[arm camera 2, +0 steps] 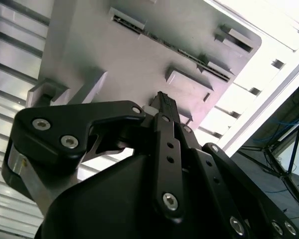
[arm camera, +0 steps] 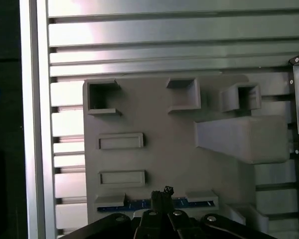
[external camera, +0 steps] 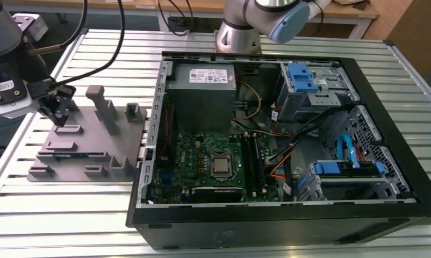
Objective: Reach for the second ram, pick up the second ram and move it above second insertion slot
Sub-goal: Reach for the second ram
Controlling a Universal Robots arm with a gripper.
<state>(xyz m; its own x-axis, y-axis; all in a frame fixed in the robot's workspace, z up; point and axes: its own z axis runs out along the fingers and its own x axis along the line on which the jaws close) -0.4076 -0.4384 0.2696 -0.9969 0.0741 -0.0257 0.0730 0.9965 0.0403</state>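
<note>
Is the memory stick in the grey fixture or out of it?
In. The memory stick sits in a slot of the grey fixture in both wrist views; the gripper hangs above it, shut and empty.

You're seeing a black gripper (arm camera: 162,193), a grey fixture (external camera: 86,145), the second ram (arm camera: 134,204) showing dark with blue flecks, the table (external camera: 72,204) running in silver ribs, a green motherboard (external camera: 201,153).
</note>
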